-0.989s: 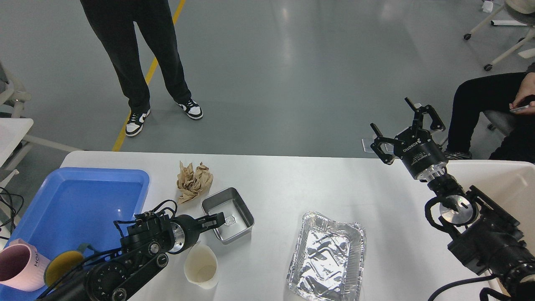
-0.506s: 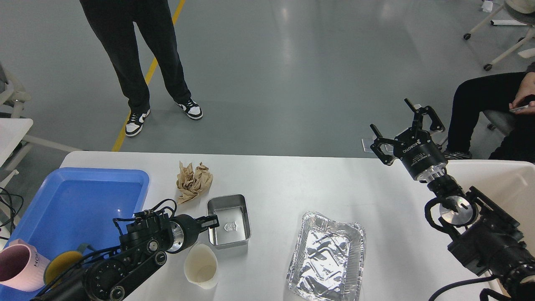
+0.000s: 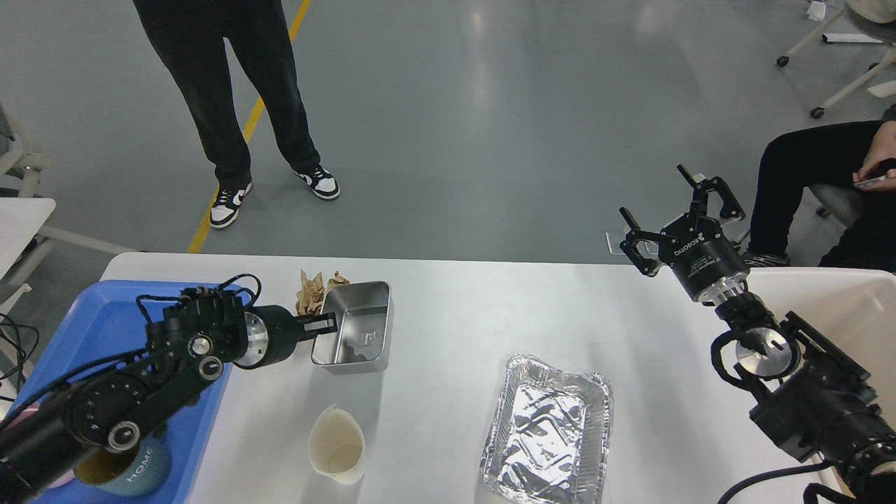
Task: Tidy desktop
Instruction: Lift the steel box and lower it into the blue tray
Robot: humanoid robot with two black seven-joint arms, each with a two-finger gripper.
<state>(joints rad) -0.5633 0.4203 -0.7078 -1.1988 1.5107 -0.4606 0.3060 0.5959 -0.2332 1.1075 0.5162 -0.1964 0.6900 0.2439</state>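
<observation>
The white desktop [image 3: 462, 301] fills the lower part of the head view. My left gripper [image 3: 323, 323] is shut on the left rim of a small steel tray [image 3: 353, 329] and holds it tilted above the desktop. Crumpled brown paper [image 3: 311, 290] lies just behind the tray, partly hidden by it. A cream cup [image 3: 337, 444] stands near the front edge. A foil pan [image 3: 549, 430] lies right of centre. My right gripper [image 3: 682, 217] is open and empty, raised over the desktop's far right edge.
A blue tray [image 3: 119, 315] at the left holds a teal mug [image 3: 133, 465] marked HOME. An off-white bin [image 3: 840, 308] stands at the right. A person [image 3: 231, 98] stands beyond the far edge; another sits at the far right.
My left gripper lifted the steel tray off the desktop and carried it back and left, tilting it, toward the blue tray. The right arm has not moved.
</observation>
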